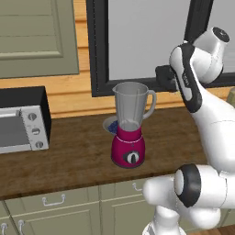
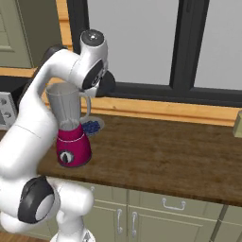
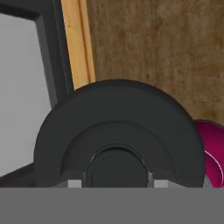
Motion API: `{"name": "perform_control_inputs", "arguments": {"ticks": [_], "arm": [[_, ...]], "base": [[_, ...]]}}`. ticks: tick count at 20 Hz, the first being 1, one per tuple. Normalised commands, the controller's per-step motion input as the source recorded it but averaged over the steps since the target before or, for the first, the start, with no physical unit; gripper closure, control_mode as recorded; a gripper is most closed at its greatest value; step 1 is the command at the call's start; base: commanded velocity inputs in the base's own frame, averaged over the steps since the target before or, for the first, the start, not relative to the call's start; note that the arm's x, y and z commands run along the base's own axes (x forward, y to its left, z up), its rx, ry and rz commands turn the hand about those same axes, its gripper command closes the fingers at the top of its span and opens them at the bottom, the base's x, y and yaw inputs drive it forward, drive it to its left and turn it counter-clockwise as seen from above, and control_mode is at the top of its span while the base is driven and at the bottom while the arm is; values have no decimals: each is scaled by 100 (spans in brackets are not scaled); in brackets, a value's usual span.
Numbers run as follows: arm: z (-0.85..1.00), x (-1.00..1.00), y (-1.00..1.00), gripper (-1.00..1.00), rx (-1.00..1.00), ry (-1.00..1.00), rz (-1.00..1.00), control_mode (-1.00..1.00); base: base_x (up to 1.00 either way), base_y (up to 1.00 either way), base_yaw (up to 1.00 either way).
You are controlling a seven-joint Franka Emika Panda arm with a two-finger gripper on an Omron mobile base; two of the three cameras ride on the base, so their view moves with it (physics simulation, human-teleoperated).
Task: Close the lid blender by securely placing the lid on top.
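The lid (image 3: 118, 135) is being gripped by the gripper (image 3: 118, 183), low in the frame; misalignment over the blender (image 1: 131, 126) jar could leave it tilted.

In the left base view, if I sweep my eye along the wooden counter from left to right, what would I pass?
Silver and black toaster oven → bluish round plate → blender with magenta base and clear grey jar → the robot's white arm with dark joints.
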Motion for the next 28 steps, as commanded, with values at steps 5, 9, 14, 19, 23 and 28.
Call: {"name": "perform_control_inputs", "arguments": {"ticks": [5, 9, 14, 19, 23, 28], "arm": [[91, 44, 99, 100, -13, 17, 3, -100], [100, 63, 99, 100, -17, 24, 11, -100], [25, 38, 76, 100, -31, 35, 17, -100], [-16, 0, 3, 100, 0, 1, 2, -100], [-38, 22, -28, 100, 0, 0, 15, -100], [-9, 17, -14, 100, 0, 0, 19, -100]], "base": [[0, 0, 0], [0, 0, 0], [0, 0, 0], [0, 0, 0], [0, 0, 0], [0, 0, 0]]}}
